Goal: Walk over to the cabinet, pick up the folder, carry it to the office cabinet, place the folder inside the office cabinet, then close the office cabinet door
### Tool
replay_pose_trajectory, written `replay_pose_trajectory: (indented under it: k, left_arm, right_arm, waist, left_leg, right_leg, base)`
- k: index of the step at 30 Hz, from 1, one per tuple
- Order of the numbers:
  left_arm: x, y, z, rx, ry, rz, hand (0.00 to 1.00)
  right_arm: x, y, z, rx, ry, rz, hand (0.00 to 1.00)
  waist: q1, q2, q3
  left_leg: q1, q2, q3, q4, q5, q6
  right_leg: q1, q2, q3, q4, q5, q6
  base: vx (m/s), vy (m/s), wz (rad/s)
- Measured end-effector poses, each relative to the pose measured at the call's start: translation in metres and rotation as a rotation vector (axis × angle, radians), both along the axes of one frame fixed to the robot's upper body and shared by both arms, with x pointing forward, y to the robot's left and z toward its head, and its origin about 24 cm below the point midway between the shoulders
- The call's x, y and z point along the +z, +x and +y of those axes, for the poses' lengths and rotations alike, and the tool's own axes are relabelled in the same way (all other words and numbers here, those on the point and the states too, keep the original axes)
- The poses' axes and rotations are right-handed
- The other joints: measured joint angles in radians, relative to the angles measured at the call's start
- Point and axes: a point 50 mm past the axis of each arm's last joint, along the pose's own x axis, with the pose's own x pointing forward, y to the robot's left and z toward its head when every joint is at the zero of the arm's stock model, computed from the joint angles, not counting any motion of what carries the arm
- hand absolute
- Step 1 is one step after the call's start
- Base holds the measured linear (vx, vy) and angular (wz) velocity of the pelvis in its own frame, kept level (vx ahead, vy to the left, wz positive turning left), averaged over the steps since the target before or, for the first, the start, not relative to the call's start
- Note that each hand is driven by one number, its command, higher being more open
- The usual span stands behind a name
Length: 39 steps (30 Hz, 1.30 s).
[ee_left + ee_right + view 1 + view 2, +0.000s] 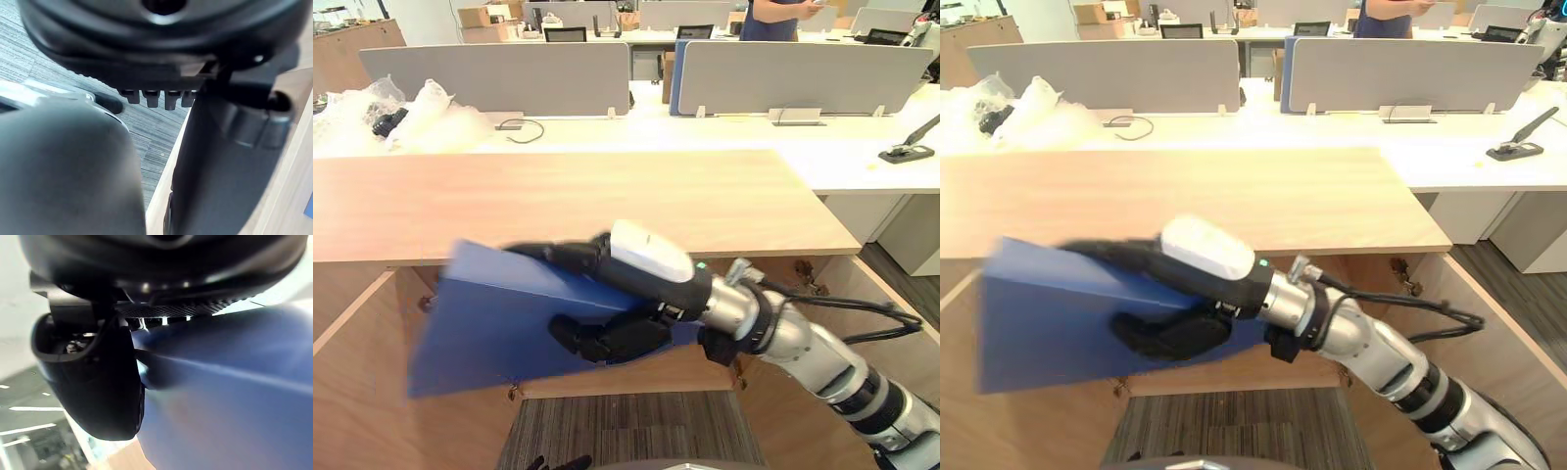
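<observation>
A blue folder (489, 323) hangs in front of the open office cabinet (558, 201), just below its wooden top. My right hand (1175, 333) is shut on the folder's right end, the white-covered back of the hand and the fingers on top, the thumb underneath. The right wrist view shows the folder (234, 391) pressed close against the thumb (98, 382). The folder's left end points into the cabinet's left half. My left hand (146, 98) hangs low over the carpet with relaxed fingers and holds nothing.
The cabinet's doors stand open, one at the left (352, 392) and one at the right (891, 323). Behind the top are white desks with grey partitions (499, 78), crumpled plastic wrap (401, 113) and a person (773, 18). Grey carpet (626, 431) lies below.
</observation>
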Motion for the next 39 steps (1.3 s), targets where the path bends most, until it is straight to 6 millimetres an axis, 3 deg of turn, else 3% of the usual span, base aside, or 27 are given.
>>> replay_pose_trajectory:
  k: [1, 2, 3, 6, 9, 14, 18, 20, 22, 25, 27, 32, 39]
  left_arm:
    - [0.000, 0.002, 0.000, -0.029, 0.003, -0.001, 1.00]
    - [0.000, 0.005, 0.000, -0.038, 0.003, -0.006, 1.00]
    - [0.001, 0.009, 0.000, -0.063, 0.005, -0.012, 1.00]
    - [0.000, 0.010, -0.002, -0.076, 0.001, -0.012, 1.00]
    - [0.000, 0.006, -0.006, -0.094, -0.007, 0.000, 1.00]
    - [0.000, 0.009, -0.009, -0.132, -0.013, -0.010, 1.00]
    - [0.002, 0.016, -0.014, -0.164, -0.017, -0.038, 1.00]
    - [0.002, 0.018, -0.015, -0.172, -0.014, -0.048, 1.00]
    - [0.002, 0.018, -0.017, -0.168, -0.012, -0.049, 1.00]
    - [0.003, 0.019, -0.018, -0.154, 0.006, -0.053, 1.00]
    - [0.003, 0.018, -0.018, -0.137, 0.025, -0.048, 1.00]
    - [0.003, 0.016, -0.015, -0.083, 0.058, -0.030, 1.00]
    - [0.004, 0.012, -0.018, -0.019, 0.088, -0.029, 1.00]
  right_arm:
    - [-0.031, 0.009, -0.004, -0.054, -0.144, 0.056, 0.00]
    - [-0.045, 0.012, -0.008, -0.080, -0.212, 0.084, 0.00]
    - [-0.072, 0.015, -0.019, -0.134, -0.327, 0.154, 0.00]
    - [-0.110, 0.016, -0.041, -0.224, -0.468, 0.311, 0.00]
    - [-0.124, 0.014, -0.051, -0.270, -0.489, 0.384, 0.00]
    - [-0.145, 0.026, -0.058, -0.420, -0.370, 0.556, 0.00]
    - [-0.174, 0.040, -0.082, -0.686, -0.290, 0.726, 0.00]
    - [-0.183, 0.044, -0.101, -0.866, -0.133, 0.862, 0.00]
    - [-0.190, 0.046, -0.116, -1.048, 0.170, 1.030, 0.00]
    - [-0.188, 0.049, -0.137, -1.285, 0.820, 1.194, 0.00]
    - [-0.186, 0.049, -0.148, -1.366, 1.109, 1.208, 0.00]
    - [-0.183, 0.048, -0.160, -1.444, 1.311, 1.190, 0.00]
    - [-0.187, 0.040, -0.173, -1.509, 1.780, 1.198, 0.00]
  waist:
    - [0.004, 0.000, 0.004]
    - [0.007, -0.001, 0.010]
    - [0.018, 0.000, 0.020]
    - [0.029, 0.015, 0.042]
    - [0.020, 0.033, 0.053]
    - [0.020, 0.045, 0.059]
    - [0.040, 0.060, 0.070]
    - [0.047, 0.068, 0.075]
    - [0.046, 0.077, 0.083]
    - [0.044, 0.084, 0.088]
    - [0.044, 0.084, 0.089]
    - [0.038, 0.082, 0.089]
    - [0.039, 0.094, 0.102]
  left_leg:
    - [-0.001, -0.001, -0.004, 0.000, 0.000, 0.000]
    - [-0.001, -0.001, -0.008, 0.000, 0.000, 0.000]
    - [-0.003, -0.004, -0.018, 0.001, 0.001, 0.001]
    - [-0.005, -0.009, -0.026, -0.001, 0.002, 0.002]
    - [-0.005, -0.012, -0.029, -0.002, 0.002, 0.001]
    - [-0.003, -0.015, -0.039, -0.002, 0.009, -0.008]
    - [-0.005, -0.023, -0.048, -0.003, 0.020, -0.006]
    - [-0.006, -0.026, -0.053, -0.003, 0.021, -0.005]
    - [-0.007, -0.030, -0.061, -0.004, 0.022, -0.006]
    - [-0.026, -0.037, -0.067, -0.005, 0.023, -0.007]
    - [-0.027, -0.044, -0.067, -0.005, 0.024, -0.010]
    - [-0.027, -0.048, -0.067, -0.005, 0.027, -0.018]
    - [-0.026, -0.052, -0.079, -0.012, 0.035, -0.030]
  right_leg:
    - [0.000, -0.001, -0.004, 0.003, -0.002, 0.000]
    - [0.002, -0.002, -0.008, 0.004, -0.004, 0.001]
    - [0.004, -0.005, -0.018, 0.009, -0.008, 0.002]
    - [0.003, -0.012, -0.027, 0.022, -0.019, 0.006]
    - [0.002, -0.016, -0.031, 0.029, -0.029, 0.008]
    - [0.003, -0.020, -0.037, 0.044, -0.043, 0.008]
    - [0.000, -0.030, -0.052, 0.062, -0.054, 0.009]
    - [-0.002, -0.034, -0.059, 0.067, -0.060, 0.014]
    - [-0.004, -0.039, -0.062, 0.072, -0.062, 0.016]
    - [-0.028, -0.048, -0.061, 0.086, -0.058, 0.018]
    - [-0.028, -0.055, -0.061, 0.088, -0.057, 0.021]
    - [-0.027, -0.060, -0.061, 0.089, -0.056, 0.023]
    - [-0.027, -0.067, -0.073, 0.093, -0.053, 0.027]
  base:
    - [0.00, 0.010, 0.09]
    - [0.00, 0.010, 0.18]
    - [0.00, 0.010, 0.17]
    - [0.02, 0.020, 0.11]
    - [0.04, 0.023, 0.05]
    - [0.01, 0.008, 0.05]
    - [-0.03, 0.018, 0.12]
    - [-0.05, 0.023, 0.12]
    - [-0.03, 0.025, 0.05]
    - [-0.01, 0.041, 0.01]
    - [0.01, 0.024, 0.00]
    - [0.00, 0.007, 0.00]
    - [-0.04, 0.018, 0.05]
